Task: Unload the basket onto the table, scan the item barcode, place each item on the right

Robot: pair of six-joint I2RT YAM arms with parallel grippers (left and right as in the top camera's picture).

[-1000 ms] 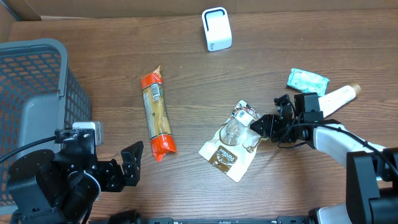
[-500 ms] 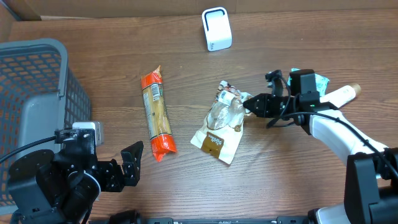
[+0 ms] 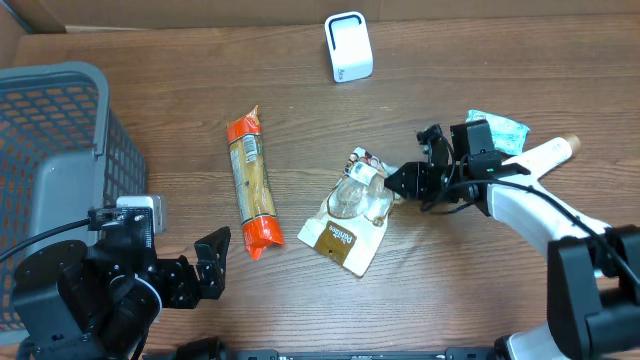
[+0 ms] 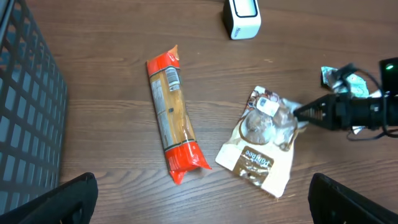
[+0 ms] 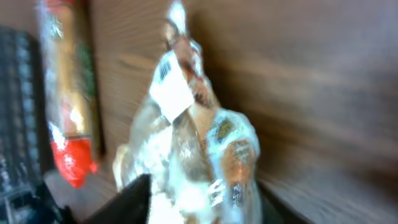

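Pouch (image 3: 352,215) lies mid-table, its crinkly clear film above a brown printed base, with a white label near the top. The table (image 3: 300,100) is dark wood grain, with a tan board (image 3: 200,12) along its far edge. A grey mesh basket (image 3: 60,120) stands at the left and a white rounded scanner (image 3: 348,46) sits far back. A long, orange-ended packet (image 3: 252,180) lies left of the pouch. The right gripper (image 3: 400,182) meets the pouch's right edge, fingers either side of the film; whether they pinch it I cannot tell. The left gripper (image 3: 212,262) hangs spread wide.
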